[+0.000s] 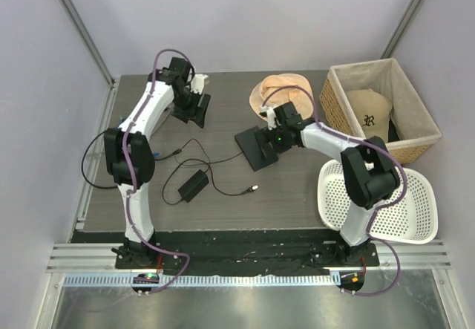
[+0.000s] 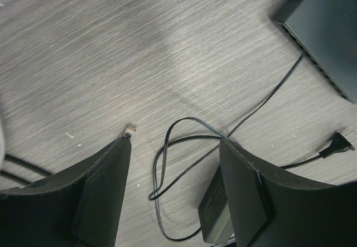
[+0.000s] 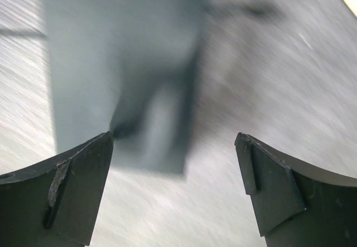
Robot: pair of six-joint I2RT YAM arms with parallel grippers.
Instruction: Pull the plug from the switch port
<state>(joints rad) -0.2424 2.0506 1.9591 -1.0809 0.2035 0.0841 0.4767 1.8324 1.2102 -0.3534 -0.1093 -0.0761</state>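
Observation:
The plug (image 2: 130, 129), a small clear connector, lies loose on the table just off my left fingertip; its cable is hidden behind the finger. From above, the plug (image 1: 177, 151) ends a black cable (image 1: 154, 154) and sits apart from the switch (image 1: 256, 148). The switch's port edge (image 2: 312, 52) shows nothing plugged in on the visible part. My left gripper (image 2: 175, 142) is open and holds nothing; from above the left gripper (image 1: 199, 110) hangs left of centre. My right gripper (image 3: 174, 138) is open over the blurred switch (image 3: 111, 63).
A black adapter brick (image 1: 193, 186) with its looping black lead (image 2: 167, 163) lies near the table's front, its silver-tipped plug (image 1: 254, 190) to the right. A tan hat (image 1: 278, 91), a wicker basket (image 1: 415, 132) and a white basket (image 1: 415, 217) stand on the right.

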